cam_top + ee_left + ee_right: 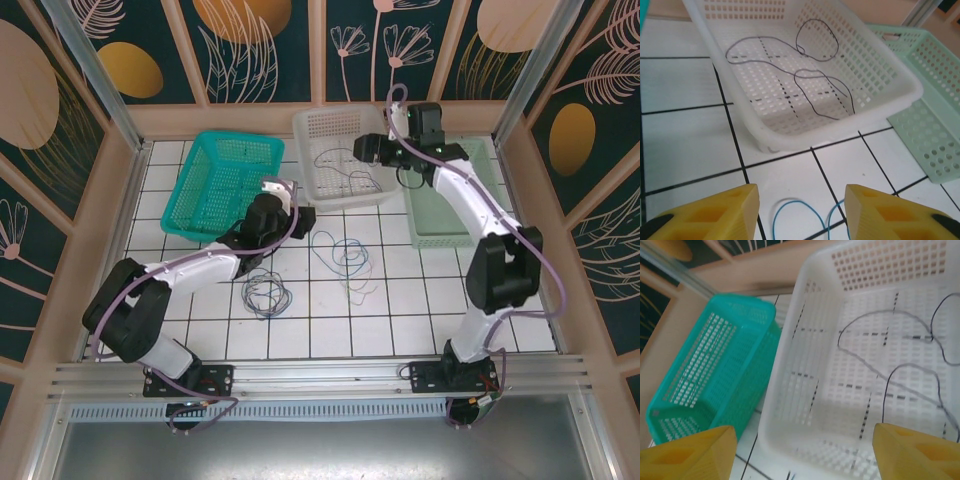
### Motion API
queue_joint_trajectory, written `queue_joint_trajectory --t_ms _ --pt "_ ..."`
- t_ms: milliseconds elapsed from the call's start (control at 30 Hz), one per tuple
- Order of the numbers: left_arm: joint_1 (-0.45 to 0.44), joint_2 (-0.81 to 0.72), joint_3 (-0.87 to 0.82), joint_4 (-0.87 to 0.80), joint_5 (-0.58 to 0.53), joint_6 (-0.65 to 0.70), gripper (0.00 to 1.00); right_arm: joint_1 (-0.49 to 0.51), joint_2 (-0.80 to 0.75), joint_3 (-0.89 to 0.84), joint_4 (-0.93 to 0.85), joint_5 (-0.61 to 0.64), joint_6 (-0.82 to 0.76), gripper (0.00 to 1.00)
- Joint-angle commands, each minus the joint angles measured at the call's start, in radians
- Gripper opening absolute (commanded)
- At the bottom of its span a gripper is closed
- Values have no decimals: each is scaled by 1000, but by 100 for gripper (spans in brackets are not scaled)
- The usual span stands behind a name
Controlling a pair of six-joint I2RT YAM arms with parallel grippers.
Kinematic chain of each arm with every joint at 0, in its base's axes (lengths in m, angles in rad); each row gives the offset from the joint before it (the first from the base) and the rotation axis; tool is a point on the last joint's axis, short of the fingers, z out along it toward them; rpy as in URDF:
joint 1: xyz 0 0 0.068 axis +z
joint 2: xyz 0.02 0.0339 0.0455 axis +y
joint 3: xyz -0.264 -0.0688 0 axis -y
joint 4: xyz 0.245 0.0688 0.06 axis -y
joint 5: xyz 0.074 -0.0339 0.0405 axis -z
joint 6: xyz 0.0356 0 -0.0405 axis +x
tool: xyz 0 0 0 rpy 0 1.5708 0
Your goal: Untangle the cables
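Observation:
A dark grey cable [345, 172] lies in loose loops inside the white basket [302, 160]. My right gripper [366, 150] hangs open above that basket, and in its wrist view the same cable [890, 371] lies beyond the open gripper [805, 440], nothing between the fingers. A blue cable [346, 255] loops on the tiles in front of the basket. My left gripper [298, 218] is part open, well above and to the back left of it, with the blue loops [800, 215] seen low between its yellow fingers [735, 205]. A grey coil [267, 293] lies further forward.
A teal basket [225, 180] stands at the back left and a pale green basket [450, 200] at the right of the white one. The wooden wall runs behind all three. Thin pale wire ends [362, 290] trail on the tiles near the blue cable.

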Motion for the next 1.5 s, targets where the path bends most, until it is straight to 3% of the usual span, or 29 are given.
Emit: queue_joint_trajectory --t_ms 0,167,467,800,1067,1233,1367,1467 --pt "-33 29 -10 -23 44 25 50 9 -99 -174 35 15 -32 72" --pt "-84 67 -8 -17 169 141 56 -12 -282 -422 108 76 -5 75" --pt "-148 240 113 -134 295 234 54 -107 -448 -700 239 63 83 78" --pt "-161 343 212 -205 365 278 50 -181 -530 -800 294 23 83 75" --pt "-159 404 239 -228 359 281 49 -203 -560 -832 301 2 84 75" --pt "-160 423 253 -227 368 278 40 -210 -570 -831 295 3 78 75" --pt "-160 394 247 -212 356 268 21 -213 -577 -841 298 -9 80 75" --pt "-162 354 226 -186 357 255 14 -213 -577 -858 303 -10 88 75"
